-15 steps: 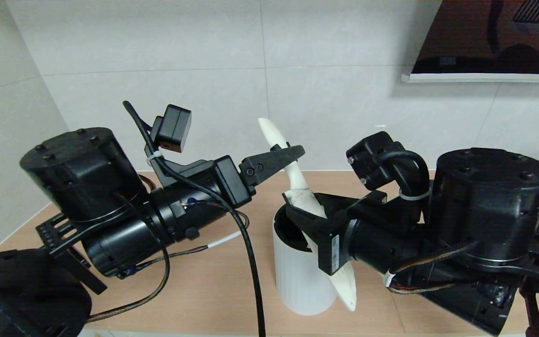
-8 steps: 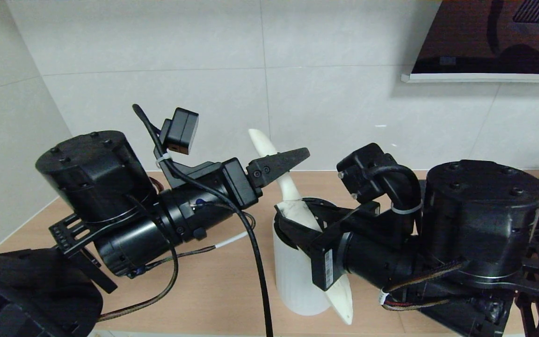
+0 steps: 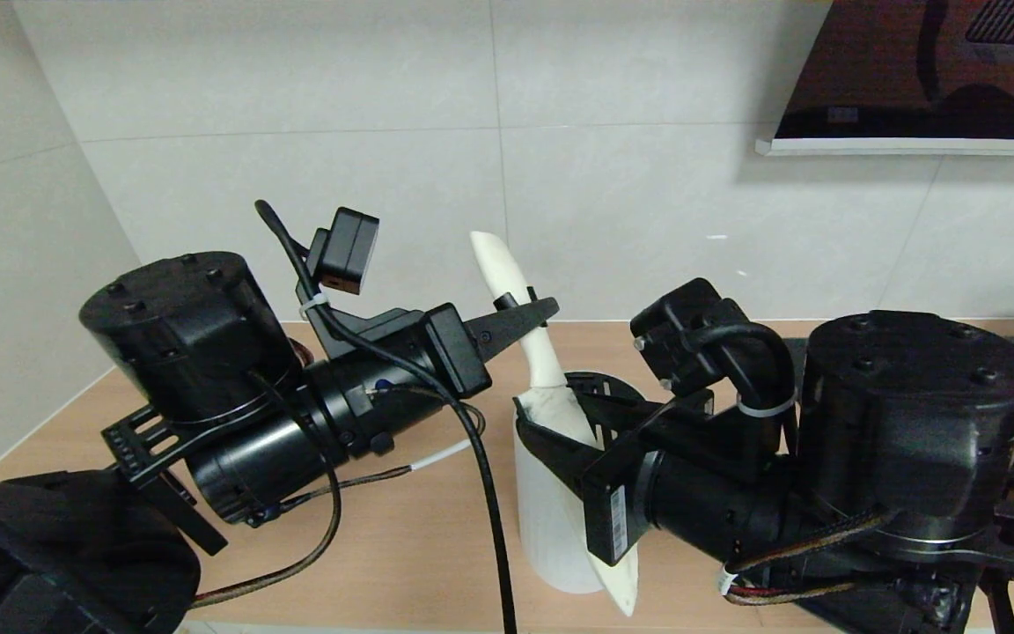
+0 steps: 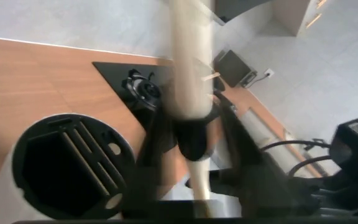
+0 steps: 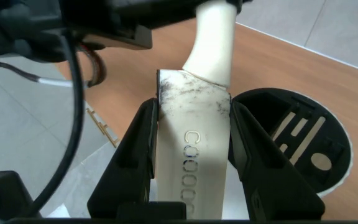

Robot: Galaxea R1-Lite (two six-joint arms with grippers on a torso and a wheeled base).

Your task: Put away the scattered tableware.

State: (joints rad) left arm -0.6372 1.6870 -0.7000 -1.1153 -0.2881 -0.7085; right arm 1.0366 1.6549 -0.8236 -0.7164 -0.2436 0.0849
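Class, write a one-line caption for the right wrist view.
Right gripper clamps the white knife's blade beside the holder.

Cream white along the knife [image 3: 507,282], with grey-black smudges across the top of its blade and a row of small oval marks below. Plain white outside the holder [image 3: 542,519], black within. Matt black all over the left gripper [image 3: 542,313] and the right gripper [image 3: 560,409]. Pale tan wood grain on the counter [image 3: 401,546]. Light grey tiles with thin seams on the far wall [image 3: 296,88]. Glossy dark brown, white-edged below, on the hood [image 3: 929,70] at far right
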